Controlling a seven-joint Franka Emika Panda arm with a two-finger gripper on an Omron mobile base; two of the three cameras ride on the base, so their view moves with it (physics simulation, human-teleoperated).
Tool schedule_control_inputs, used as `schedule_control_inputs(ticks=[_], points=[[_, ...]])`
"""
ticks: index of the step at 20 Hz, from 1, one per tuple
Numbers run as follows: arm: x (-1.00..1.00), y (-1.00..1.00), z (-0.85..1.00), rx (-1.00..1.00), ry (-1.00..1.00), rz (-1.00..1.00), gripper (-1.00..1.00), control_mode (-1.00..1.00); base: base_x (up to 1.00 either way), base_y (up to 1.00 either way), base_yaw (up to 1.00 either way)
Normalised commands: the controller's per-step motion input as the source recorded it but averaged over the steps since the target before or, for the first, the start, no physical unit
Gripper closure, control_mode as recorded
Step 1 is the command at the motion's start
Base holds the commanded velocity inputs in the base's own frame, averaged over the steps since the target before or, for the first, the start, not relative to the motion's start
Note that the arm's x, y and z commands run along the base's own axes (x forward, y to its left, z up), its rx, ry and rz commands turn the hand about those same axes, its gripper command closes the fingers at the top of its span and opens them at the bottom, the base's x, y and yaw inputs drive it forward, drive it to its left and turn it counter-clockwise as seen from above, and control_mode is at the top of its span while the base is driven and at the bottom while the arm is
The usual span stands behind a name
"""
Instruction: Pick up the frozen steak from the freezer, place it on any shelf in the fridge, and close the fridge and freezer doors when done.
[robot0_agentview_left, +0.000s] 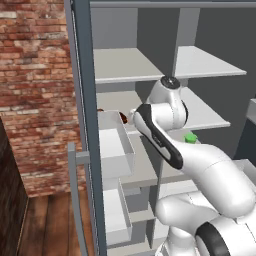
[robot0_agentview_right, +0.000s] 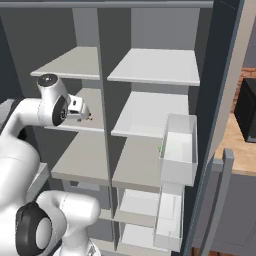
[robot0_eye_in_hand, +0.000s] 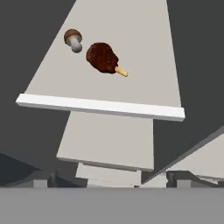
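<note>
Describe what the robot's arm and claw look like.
The arm is glossy white with rounded, bulbous segments, a black band running along one link, and dark round joint caps. The claw is a small white block with small dark finger tips. No cables show.

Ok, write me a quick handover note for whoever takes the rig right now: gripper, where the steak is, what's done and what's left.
Gripper: raised in front of the freezer shelves, holding nothing; whether it is open cannot be told.
Frozen steak: lying on a pale freezer shelf, beside a small mushroom, not yet grasped.
Green cup: on a fridge shelf.
Doors: freezer door and fridge door both stand open.
Done: nothing beyond the approach.
Left: grasp steak, move it to a fridge shelf, close both doors.
</note>
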Motion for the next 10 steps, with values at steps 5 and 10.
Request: schedule_control_inputs(ticks=[5, 10], points=[[0.61, 0.18, -0.21, 0.00, -0.15, 0.00, -1.00, -1.00, 0.00, 0.00, 0.00], [0.54, 0.05, -0.22, 0.04, -0.12, 0.00, -1.00, -1.00, 0.00, 0.00, 0.00]])
